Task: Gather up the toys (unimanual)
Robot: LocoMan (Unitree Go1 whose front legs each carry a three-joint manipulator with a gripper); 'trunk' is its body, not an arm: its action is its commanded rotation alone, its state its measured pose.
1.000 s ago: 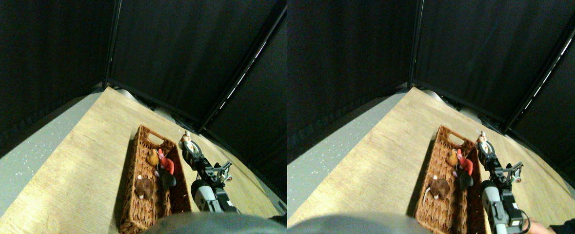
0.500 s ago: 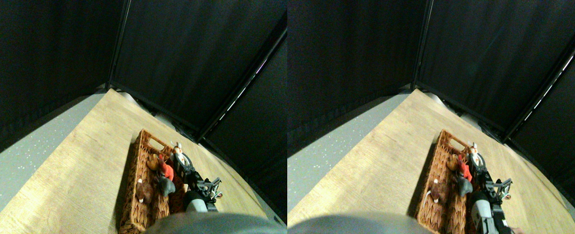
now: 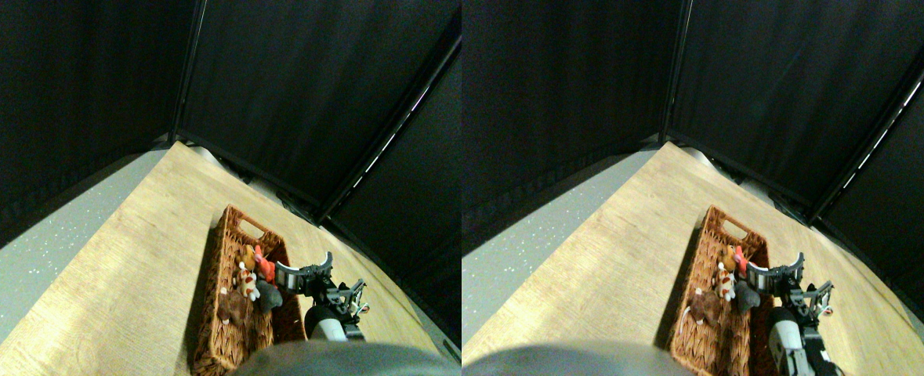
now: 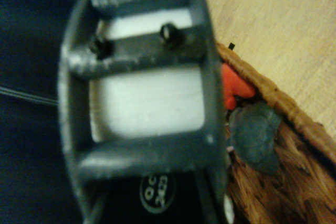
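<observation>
The long woven basket point(image 3: 226, 345) lies on the wooden floor and holds several toys. An orange toy point(image 3: 248, 254) and a red toy point(image 3: 265, 268) sit towards its far end. A white and brown spotted toy point(image 3: 246, 283) lies in the middle, with a grey toy point(image 3: 270, 297) and a brown toy point(image 3: 230, 308) nearer to me. My right gripper point(image 3: 306, 269) hangs at the basket's right rim, jaws spread open and holding nothing. The wrist view shows the red toy point(image 4: 234, 85) and the grey toy point(image 4: 256, 138) inside the basket point(image 4: 296, 182), beside the jaw frame.
Black curtain walls close off the far side and the right. A grey speckled floor strip point(image 3: 30, 258) borders the wooden floor point(image 3: 148, 258) on the left. Bare wood lies left of the basket and beyond it.
The gripper carried the spotted toy from right of the basket to over its rim and opened. The toy now lies inside the basket among the others.
</observation>
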